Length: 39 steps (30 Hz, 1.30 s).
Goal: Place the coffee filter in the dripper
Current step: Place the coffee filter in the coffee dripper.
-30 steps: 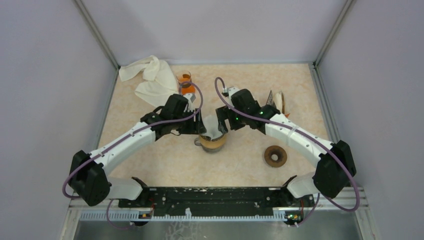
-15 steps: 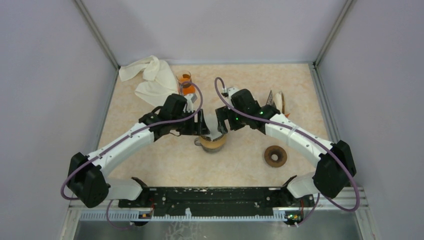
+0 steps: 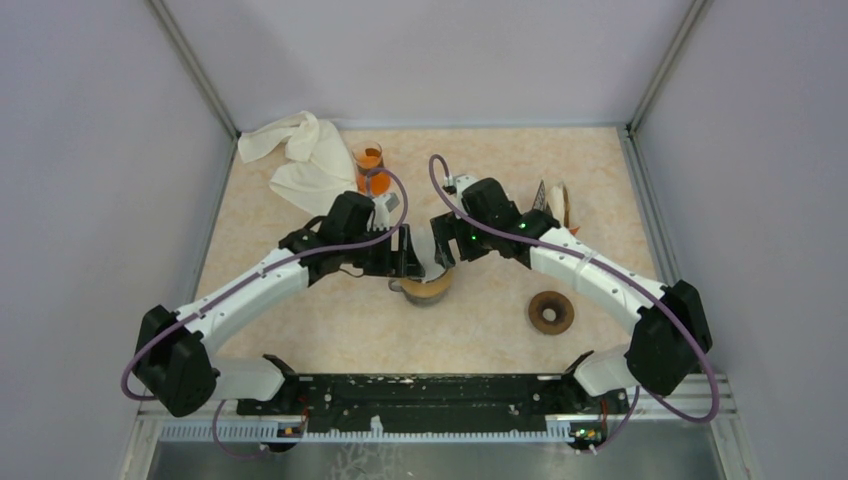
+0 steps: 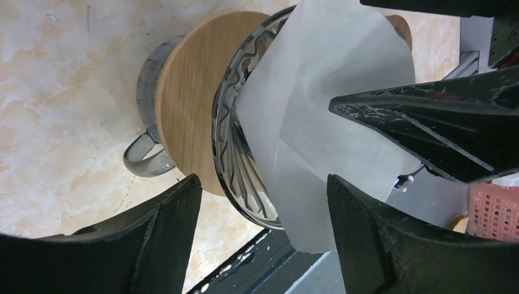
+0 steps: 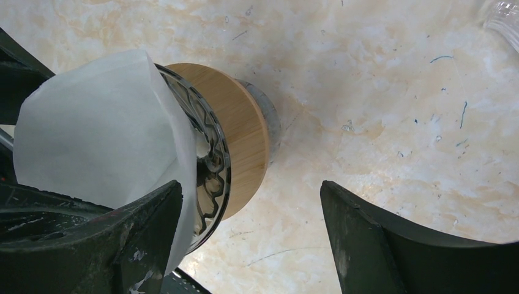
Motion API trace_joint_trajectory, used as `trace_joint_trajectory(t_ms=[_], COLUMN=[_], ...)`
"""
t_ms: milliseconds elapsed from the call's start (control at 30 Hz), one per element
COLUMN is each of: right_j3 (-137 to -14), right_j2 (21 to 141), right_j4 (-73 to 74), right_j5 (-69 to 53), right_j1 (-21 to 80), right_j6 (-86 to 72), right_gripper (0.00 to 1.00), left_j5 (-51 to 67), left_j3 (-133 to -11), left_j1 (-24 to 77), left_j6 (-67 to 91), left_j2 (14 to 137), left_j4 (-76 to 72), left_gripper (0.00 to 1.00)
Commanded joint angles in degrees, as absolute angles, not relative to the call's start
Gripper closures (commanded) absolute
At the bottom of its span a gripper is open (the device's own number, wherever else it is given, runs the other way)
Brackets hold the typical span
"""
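While one coffee filter (image 4: 330,73) sits in one dripper (image 4: 231,147), left end effector (image 4: 262,185) released, right end effector (image 5: 250,190) released.

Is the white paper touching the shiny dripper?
Touching. The right wrist view shows the coffee filter tucked inside the dripper, with its paper lying against the ribbed rim.
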<state>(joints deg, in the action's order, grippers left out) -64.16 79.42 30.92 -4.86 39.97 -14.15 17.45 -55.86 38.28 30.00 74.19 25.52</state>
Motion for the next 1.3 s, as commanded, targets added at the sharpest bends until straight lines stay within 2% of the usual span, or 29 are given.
trace_joint_trajectory(t_ms=[0,1267], right_j3=[-66.56,-67.94], right_j2=[79.85,80.57], right_j4=[29.27,29.80], right_j5=[-5.49,-6.64], right_j1=[39.49,39.47], right_j6=[-14.59,-13.80], right_gripper=[0.16,0.16], left_j5=[19.59,12.61], left_j3=[-54.45,-58.21], left_j1=[38.97,38.85], left_j6=[30.28,26.85], left_j2=[73.72,78.94], left_j4=[24.21,29.82], left_gripper=[0.20,0.22])
